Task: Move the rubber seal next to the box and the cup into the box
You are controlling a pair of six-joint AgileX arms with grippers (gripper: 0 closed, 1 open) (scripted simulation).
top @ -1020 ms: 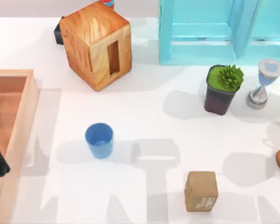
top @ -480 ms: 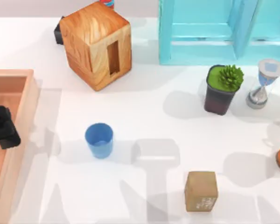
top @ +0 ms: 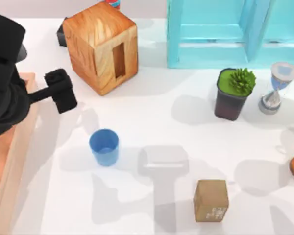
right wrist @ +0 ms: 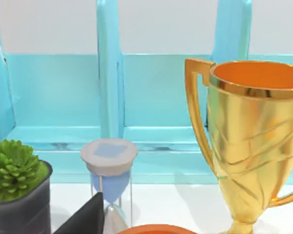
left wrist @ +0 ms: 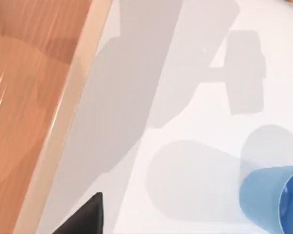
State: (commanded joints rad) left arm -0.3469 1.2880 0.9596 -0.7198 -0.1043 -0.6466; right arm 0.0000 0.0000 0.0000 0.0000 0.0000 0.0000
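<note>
A: In the top view, where is the left gripper (top: 61, 91)?

B: It hangs over the white table (top: 152, 122), at about ten o'clock from the small plain blue tapered cup (top: 104, 146), between the light reddish-brown wooden box (top: 20, 142) and the big wood-grain cube with a slot (top: 102, 45). I cannot tell how far its fingers are open. It holds nothing.

A: And the task things?

B: The cup stands upright, near the box's right wall but apart from it. The small tan-brown rubber seal (top: 211, 199) with white markings lies at about four o'clock from the cup, well apart.

A: The left wrist view?

B: The box wall (left wrist: 68, 112), the bare table and the cup (left wrist: 273, 200). One dark fingertip (left wrist: 85, 217) shows at the edge, touching nothing.

A: The right wrist view?

B: A turquoise shelf (right wrist: 112, 97), a golden trophy (right wrist: 254, 136), an hourglass (right wrist: 109, 180) and a dark pot with a green plant (right wrist: 17, 190). One dark fingertip (right wrist: 88, 217) shows; how the right gripper's fingers stand, I cannot tell.
</note>
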